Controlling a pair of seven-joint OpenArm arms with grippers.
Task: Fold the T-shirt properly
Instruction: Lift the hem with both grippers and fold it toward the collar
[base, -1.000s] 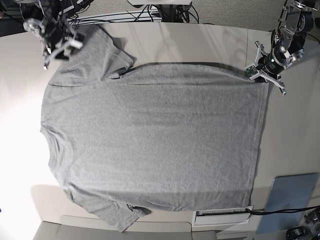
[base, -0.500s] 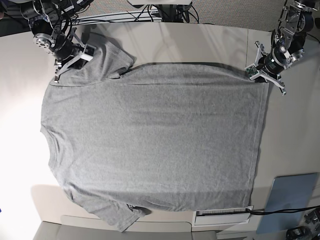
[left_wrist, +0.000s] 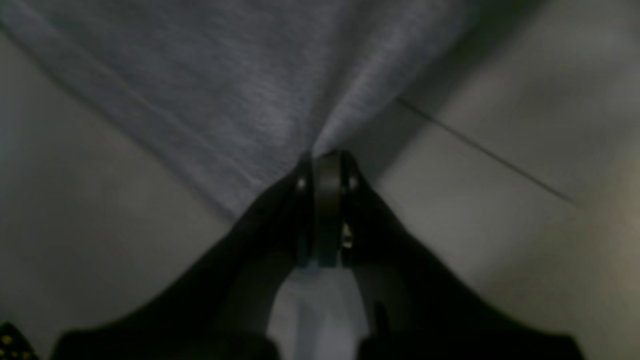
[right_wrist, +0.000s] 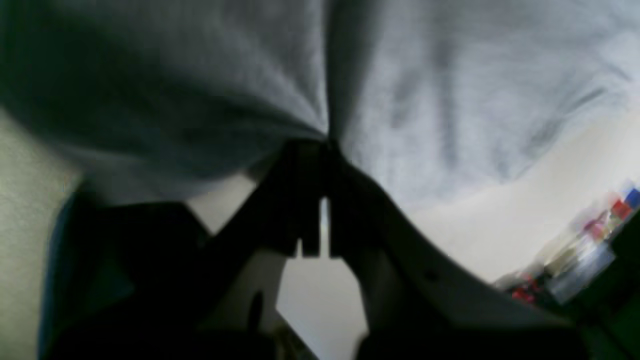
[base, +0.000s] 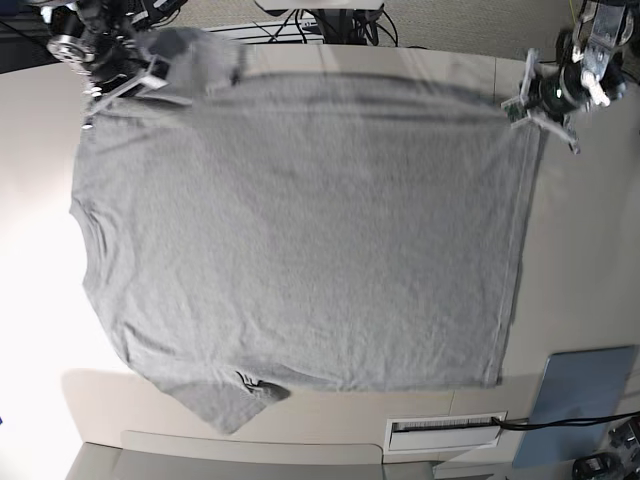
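Both wrist views are blurred. Left gripper (left_wrist: 327, 160) jaws pinch the heather-grey shirt (base: 300, 230) at 2 o'clock; right gripper (right_wrist: 320, 145) jaws pinch it at 10 o'clock.

Robotics lab: cable tangle (base: 300, 25), beige worktable (base: 590, 250).

The T-shirt (base: 300, 230) lay spread over the table (base: 590, 250), plain grey side up, filling most of the surface. Its neck opening faced nine o'clock and its hem ran along the three o'clock side. One sleeve lay flat toward seven o'clock, while the other was bunched near eleven o'clock. The right gripper (base: 120, 85) met the shirt's corner at about eleven o'clock. The left gripper (base: 535, 100) met the hem corner at about one o'clock. A blue-grey panel (base: 580, 395) lay at about four o'clock, beside a white labelled strip (base: 445, 428) at five o'clock.
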